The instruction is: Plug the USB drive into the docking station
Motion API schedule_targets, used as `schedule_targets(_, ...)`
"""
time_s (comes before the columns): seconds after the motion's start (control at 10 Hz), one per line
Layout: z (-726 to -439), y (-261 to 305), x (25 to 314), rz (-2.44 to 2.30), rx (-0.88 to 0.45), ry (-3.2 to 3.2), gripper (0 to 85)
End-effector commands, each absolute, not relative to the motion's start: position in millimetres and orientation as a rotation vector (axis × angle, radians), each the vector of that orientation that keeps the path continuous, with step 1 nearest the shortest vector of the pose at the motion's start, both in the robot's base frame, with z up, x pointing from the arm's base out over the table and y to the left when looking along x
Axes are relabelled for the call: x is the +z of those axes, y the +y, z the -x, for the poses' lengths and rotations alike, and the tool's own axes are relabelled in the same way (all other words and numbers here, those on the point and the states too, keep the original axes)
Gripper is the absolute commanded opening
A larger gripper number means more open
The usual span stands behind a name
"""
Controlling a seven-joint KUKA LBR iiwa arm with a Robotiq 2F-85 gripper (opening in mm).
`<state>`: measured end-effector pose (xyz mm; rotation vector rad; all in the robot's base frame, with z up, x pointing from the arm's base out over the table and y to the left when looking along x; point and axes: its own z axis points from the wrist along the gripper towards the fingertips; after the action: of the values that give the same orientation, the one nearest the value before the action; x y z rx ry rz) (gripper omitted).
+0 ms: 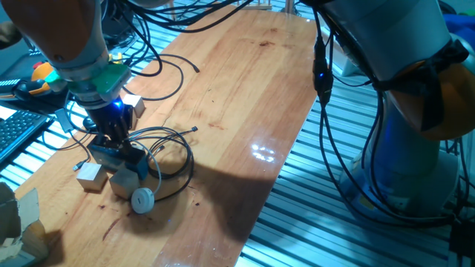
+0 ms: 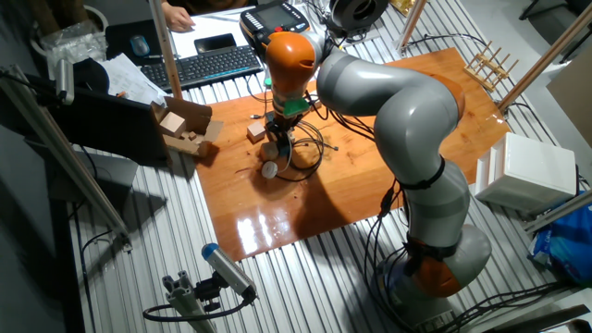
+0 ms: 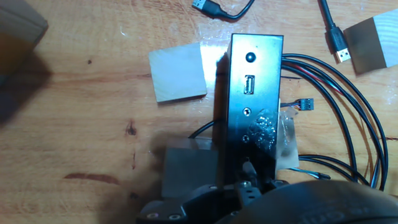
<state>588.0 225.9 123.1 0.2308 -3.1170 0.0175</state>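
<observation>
The docking station (image 3: 255, 106) is a flat black box lying on the wooden table, with a USB port (image 3: 250, 84) in its upper face and thin black cables (image 3: 336, 124) leaving its right side. My gripper (image 3: 247, 186) hangs just over the box's near end, its dark fingers close together. A small grey tip between them appears to be the USB drive (image 3: 249, 168), short of the port. In one fixed view the gripper (image 1: 119, 137) stands right above the docking station (image 1: 110, 154). The other fixed view shows the gripper (image 2: 280, 143) low over the table.
Pale wooden cubes (image 3: 179, 71) (image 3: 372, 40) (image 3: 186, 165) flank the box, with loose cable plugs (image 3: 341, 53) nearby. A round grey puck (image 1: 142, 199) lies close to the box beside two cubes (image 1: 90, 176) (image 1: 125, 182). Cardboard and a keyboard (image 2: 208, 65) lie past the table's left side.
</observation>
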Motion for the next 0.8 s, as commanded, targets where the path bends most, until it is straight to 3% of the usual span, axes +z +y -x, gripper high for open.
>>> schedule_targets(0.0,-588.2,226.0,123.0,-0.228,0.017,-3.117,0.0)
schedule_targets(0.7,-589.5,225.4,117.8,-0.221,0.022,-3.113,0.0)
